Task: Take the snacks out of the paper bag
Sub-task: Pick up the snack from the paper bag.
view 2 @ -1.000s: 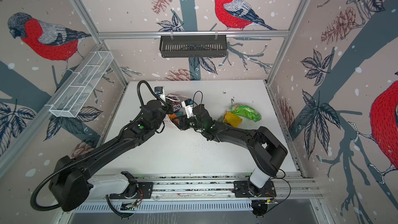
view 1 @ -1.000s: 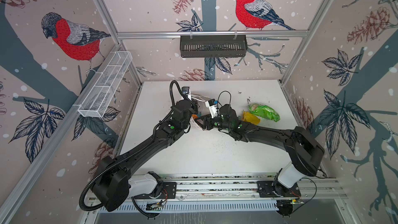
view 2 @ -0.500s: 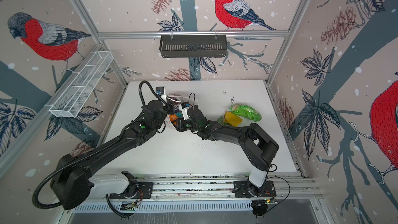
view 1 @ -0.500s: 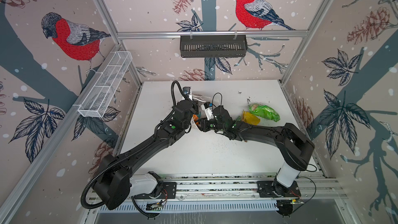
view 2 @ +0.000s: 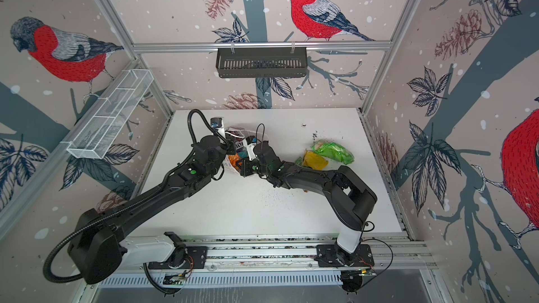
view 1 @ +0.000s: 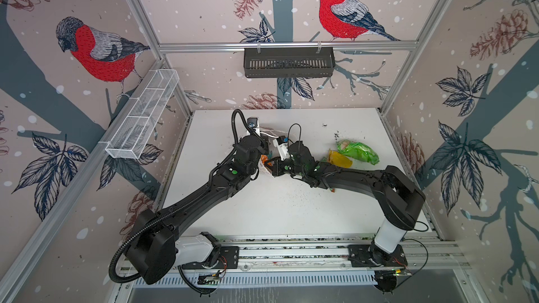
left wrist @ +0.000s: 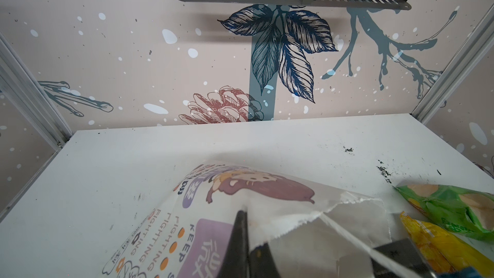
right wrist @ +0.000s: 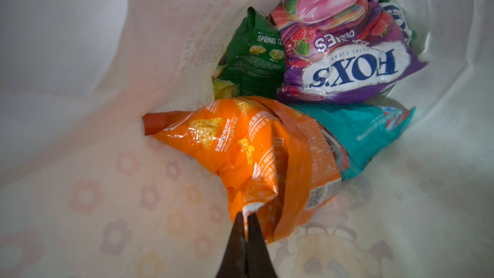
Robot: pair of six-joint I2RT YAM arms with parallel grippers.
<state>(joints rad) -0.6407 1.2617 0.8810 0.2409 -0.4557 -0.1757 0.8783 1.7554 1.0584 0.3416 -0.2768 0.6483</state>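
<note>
Two cropped pinches: left tool [left wrist: 249, 238] on paper bag [left wrist: 270, 196], right tool [right wrist: 246, 216] on orange packet [right wrist: 240, 143].

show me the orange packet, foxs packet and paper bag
orange packet [right wrist: 240, 151], right wrist view, on its crinkled front
foxs packet [right wrist: 355, 70], right wrist view, on the white logo
paper bag [left wrist: 267, 199], left wrist view, on its printed side

You are looking at a white surface [view 1: 262, 208] that is carrying the printed paper bag [left wrist: 267, 196], with a green packet [view 1: 358, 153] and a yellow packet [view 1: 339, 160] lying side by side near it among dark crumbs [view 1: 336, 135].
</note>
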